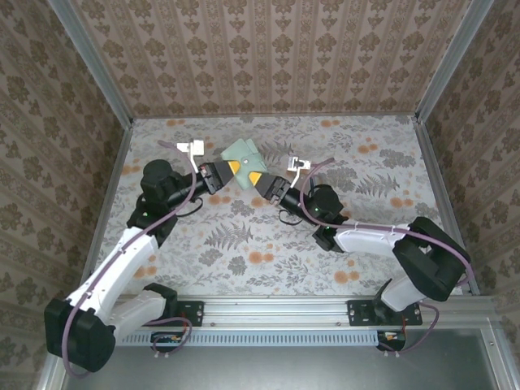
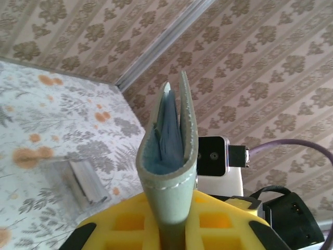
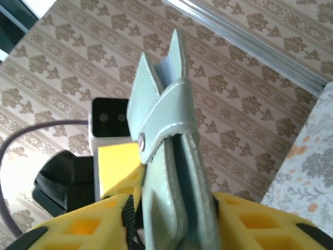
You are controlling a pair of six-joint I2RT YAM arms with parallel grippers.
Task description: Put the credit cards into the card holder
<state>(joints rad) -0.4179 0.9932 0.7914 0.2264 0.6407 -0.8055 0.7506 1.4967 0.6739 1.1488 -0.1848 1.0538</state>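
Note:
The sage-green card holder (image 1: 242, 153) hangs in the air over the far middle of the table, held by my left gripper. My left gripper (image 1: 234, 166) is shut on its folded edge, and my right gripper (image 1: 254, 179) is opening around the opposite edge. In the left wrist view the card holder (image 2: 174, 156) stands edge-on between the yellow fingers of my left gripper (image 2: 174, 221), slightly parted, its blue-green lining showing. The right wrist view has the card holder (image 3: 166, 156) with its snap strap above the fingers of my right gripper (image 3: 174, 221). A silvery-grey credit card (image 2: 83, 179) lies on the table below.
The table (image 1: 268, 244) has a floral cloth and is walled by patterned panels with metal corner posts. The arms' white camera blocks (image 1: 192, 149) (image 1: 299, 165) sit close to the card holder. The left gripper's finger (image 3: 117, 161) shows behind the card holder in the right wrist view.

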